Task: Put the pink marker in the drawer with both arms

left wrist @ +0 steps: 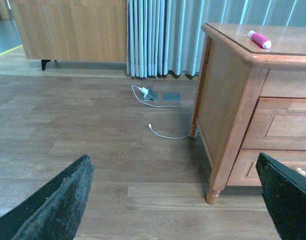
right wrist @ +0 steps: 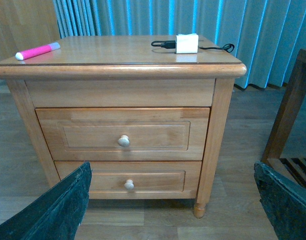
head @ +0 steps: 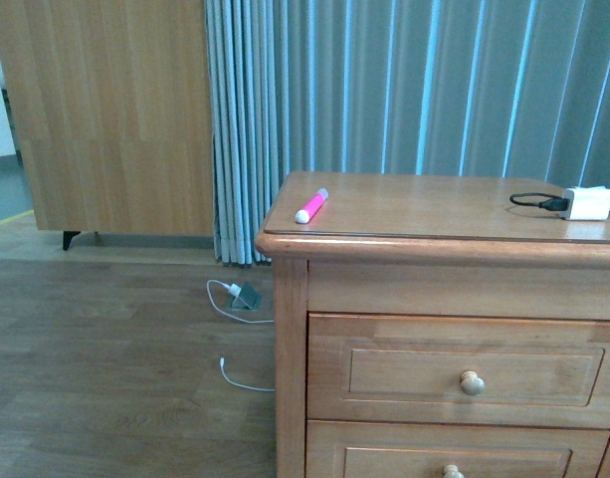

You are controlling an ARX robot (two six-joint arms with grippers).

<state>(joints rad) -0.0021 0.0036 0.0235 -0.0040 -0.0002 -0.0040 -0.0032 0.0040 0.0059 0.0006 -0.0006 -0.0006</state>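
Observation:
The pink marker (head: pixel 311 206) lies on the nightstand top near its front left corner, whitish cap toward the front; it also shows in the left wrist view (left wrist: pixel 259 39) and in the right wrist view (right wrist: pixel 37 51). The upper drawer (head: pixel 464 370) is shut, with its round pale knob (head: pixel 471 382); it also shows in the right wrist view (right wrist: pixel 123 134). My left gripper (left wrist: pixel 177 200) is open and empty, low over the floor left of the nightstand. My right gripper (right wrist: pixel 172 205) is open and empty, in front of the nightstand. Neither arm shows in the front view.
A white charger (head: pixel 588 203) with a black cable sits on the nightstand top at the right. A like lower drawer (right wrist: pixel 129 176) sits below the upper one. A white cable and plug (head: pixel 240 297) lie on the floor. A wooden frame (right wrist: pixel 287 115) stands right of the nightstand.

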